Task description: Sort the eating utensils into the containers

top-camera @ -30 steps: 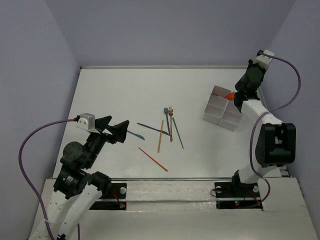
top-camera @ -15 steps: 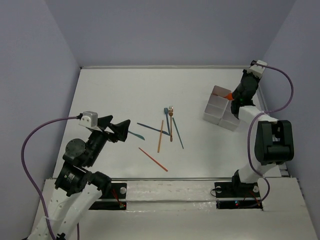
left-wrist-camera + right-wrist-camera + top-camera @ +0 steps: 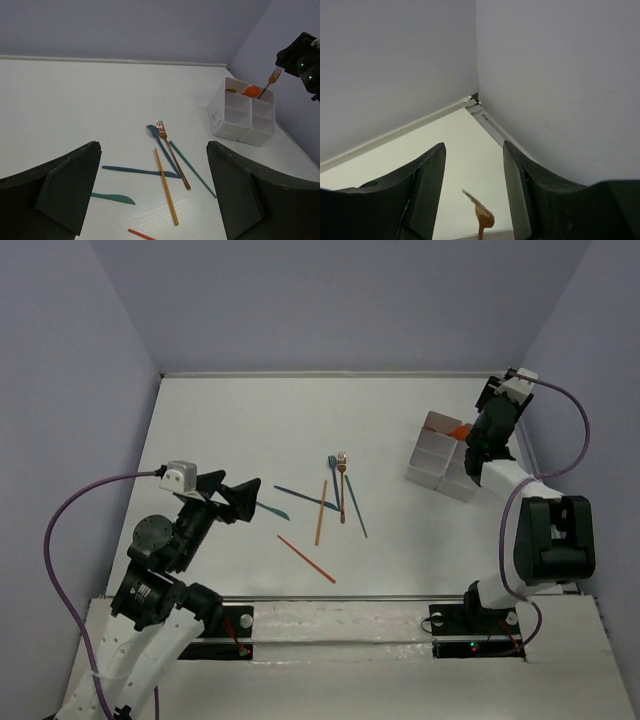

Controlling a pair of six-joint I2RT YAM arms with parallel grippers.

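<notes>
From above, we see our right fingers (image 3: 474, 438) spread apart over the white four-part plastic box (image 3: 437, 462); from the left wrist, our left fingers (image 3: 152, 148), also wide apart, are nearer the thin plastic utensils (image 3: 166, 187) lying flat on the tabletop (image 3: 75, 100); from the right wrist, the orange plastic fork (image 3: 481, 217) pokes up, loose, just below the gap.

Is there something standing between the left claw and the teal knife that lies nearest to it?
Nothing visible does. The left claw hangs open, and only bare table lies between it and the teal knife.
</notes>
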